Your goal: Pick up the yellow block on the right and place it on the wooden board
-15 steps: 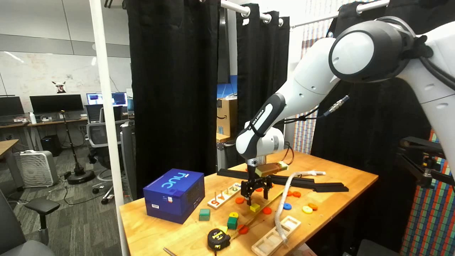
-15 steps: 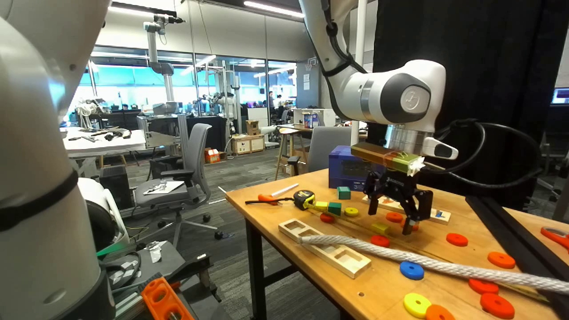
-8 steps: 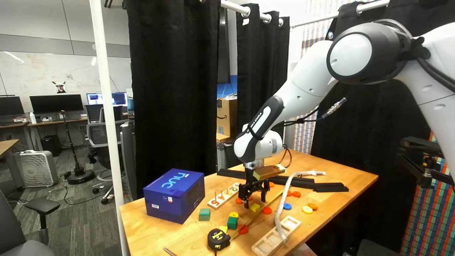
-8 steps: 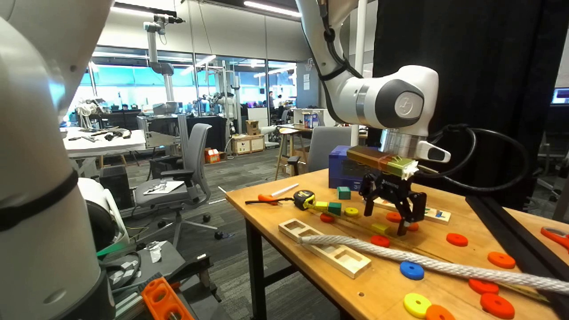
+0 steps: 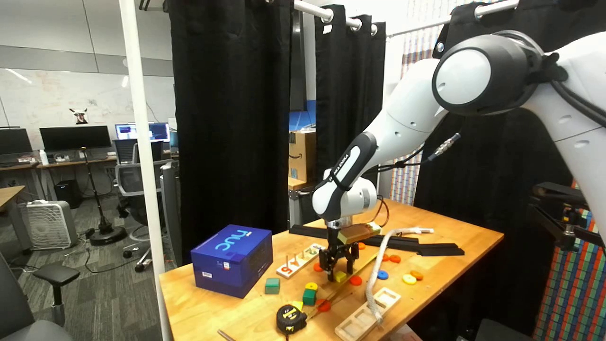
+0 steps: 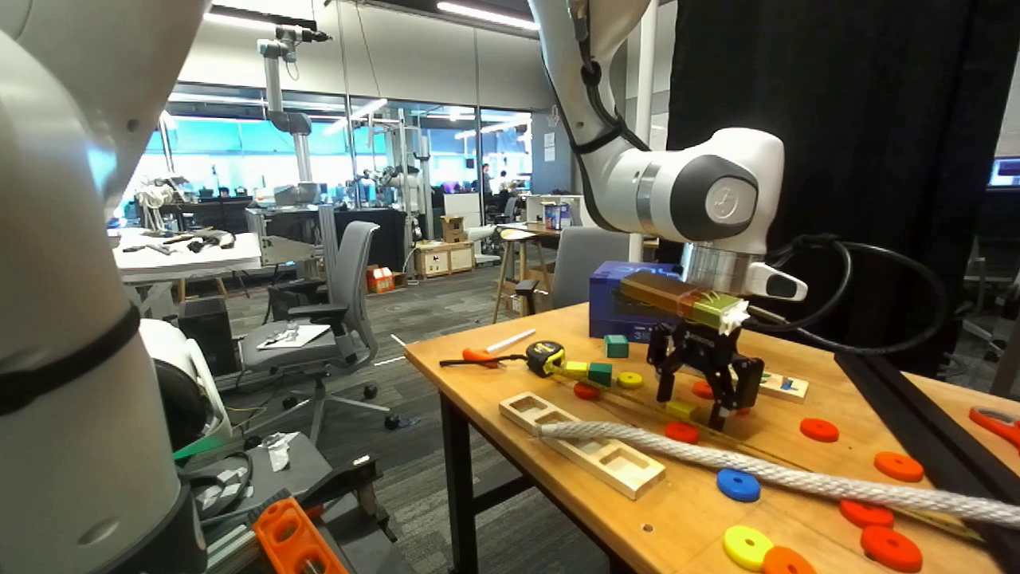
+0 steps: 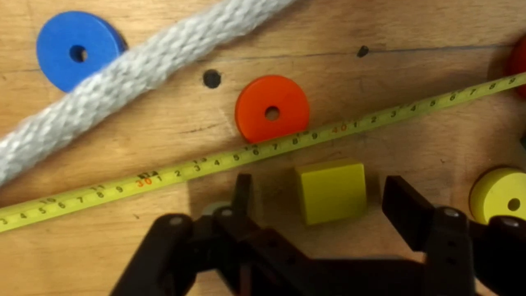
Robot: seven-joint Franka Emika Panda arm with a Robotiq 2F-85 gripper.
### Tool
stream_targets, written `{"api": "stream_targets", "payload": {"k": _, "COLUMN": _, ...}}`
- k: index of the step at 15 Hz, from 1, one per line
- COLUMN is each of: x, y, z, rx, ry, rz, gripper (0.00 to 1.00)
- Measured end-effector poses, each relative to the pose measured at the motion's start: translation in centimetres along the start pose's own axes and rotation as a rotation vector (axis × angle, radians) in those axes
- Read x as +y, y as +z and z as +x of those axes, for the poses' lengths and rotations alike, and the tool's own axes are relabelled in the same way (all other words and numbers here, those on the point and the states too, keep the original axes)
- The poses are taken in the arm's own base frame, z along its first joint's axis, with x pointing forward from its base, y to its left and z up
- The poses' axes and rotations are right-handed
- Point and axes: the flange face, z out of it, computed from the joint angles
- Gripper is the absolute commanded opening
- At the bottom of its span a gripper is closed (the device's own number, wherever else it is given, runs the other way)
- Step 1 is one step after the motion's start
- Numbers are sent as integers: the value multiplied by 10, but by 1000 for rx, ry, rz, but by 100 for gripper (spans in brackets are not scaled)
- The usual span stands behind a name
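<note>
Black fingers [image 7: 404, 210] spread wide, one on either side of the yellow block [image 7: 333, 193], with a gap showing at each flank; nothing pinched. Block rests on the table [image 7: 176, 119], nearer the finger on the right of the wrist view, so I expect that one to touch first and nudge it over as they close. My reading of this low straddle: take the flat sides, then lift straight up. Whether the tips meet the wood I cannot tell. Alongside the block, apart from it, runs the tape measure's blade [image 7: 228, 160], overlapping the rim of an orange-red disc [image 7: 257, 109]; I would keep the fingers on the block's side of it, lest they drag it. Farther out, white rope [image 7: 139, 70] lies across the wooden board [image 6: 594, 461] in both exterior views, hiding part of its middle, which makes the end pockets my likeliest landing spots. Beyond, well apart, a second yellow piece [image 6: 575, 368] sits by the tape measure's case [image 6: 545, 359], probably why the task specifies "on the right".
</note>
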Motion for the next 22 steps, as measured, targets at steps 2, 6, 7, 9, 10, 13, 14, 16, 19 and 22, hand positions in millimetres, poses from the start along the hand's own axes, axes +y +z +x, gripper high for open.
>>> {"api": "stream_targets", "payload": {"k": 2, "x": 4, "y": -2, "z": 1, "rx": 6, "ry": 6, "rz": -2, "gripper": 36}}
{"api": "stream_targets", "payload": {"k": 6, "x": 7, "y": -8, "z": 2, "rx": 20, "ry": 12, "rz": -2, "gripper": 24}}
{"api": "stream_targets", "payload": {"k": 7, "x": 7, "y": -10, "z": 2, "rx": 24, "ry": 11, "rz": -1, "gripper": 25}}
{"api": "stream_targets", "payload": {"k": 9, "x": 7, "y": -9, "z": 1, "rx": 22, "ry": 11, "rz": -1, "gripper": 25}}
{"api": "stream_targets", "payload": {"k": 10, "x": 7, "y": -8, "z": 1, "rx": 20, "ry": 11, "rz": -1, "gripper": 25}}
{"api": "stream_targets", "payload": {"k": 13, "x": 7, "y": -12, "z": -1, "rx": 23, "ry": 12, "rz": -1, "gripper": 25}}
{"api": "stream_targets", "payload": {"k": 14, "x": 7, "y": -14, "z": -3, "rx": 24, "ry": 12, "rz": -2, "gripper": 25}}
{"api": "stream_targets", "payload": {"k": 16, "x": 8, "y": -23, "z": -9, "rx": 30, "ry": 13, "rz": -11, "gripper": 25}}
{"api": "stream_targets", "payload": {"k": 19, "x": 9, "y": -44, "z": -25, "rx": 42, "ry": 14, "rz": -21, "gripper": 25}}
{"api": "stream_targets", "payload": {"k": 22, "x": 4, "y": -67, "z": -43, "rx": 42, "ry": 18, "rz": -22, "gripper": 25}}
